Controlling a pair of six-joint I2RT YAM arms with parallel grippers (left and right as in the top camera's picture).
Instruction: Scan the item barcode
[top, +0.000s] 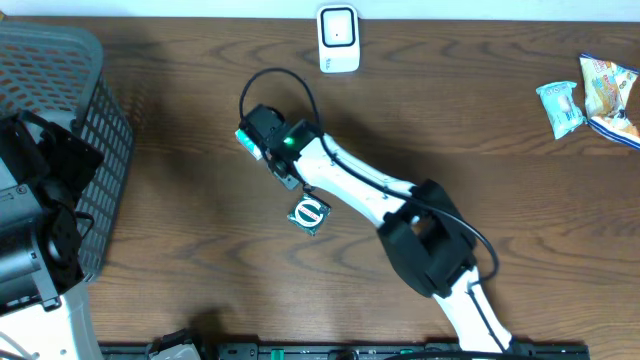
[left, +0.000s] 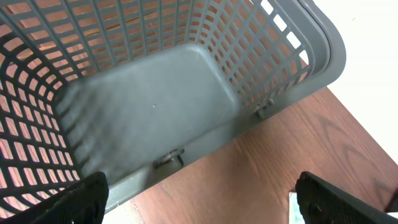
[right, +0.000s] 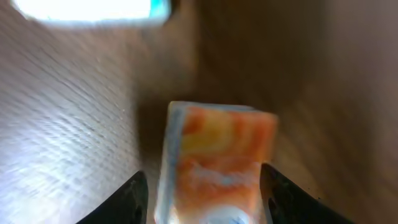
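The right gripper (right: 203, 180) straddles an orange-white packet (right: 217, 155); whether it grips, I cannot tell. The left gripper (left: 199, 186) gapes empty over the basket (left: 155, 106) at 9 o'clock.

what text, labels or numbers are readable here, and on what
No text can be read anywhere.
On the green and white packet: a round logo, lettering too small.
On the snack packets: print too small.
On the orange and white packet: blurred.
On the white scanner: no readable marking.

Blurred orange-and-white packet (right: 214, 165), lower end beyond the view's edge.
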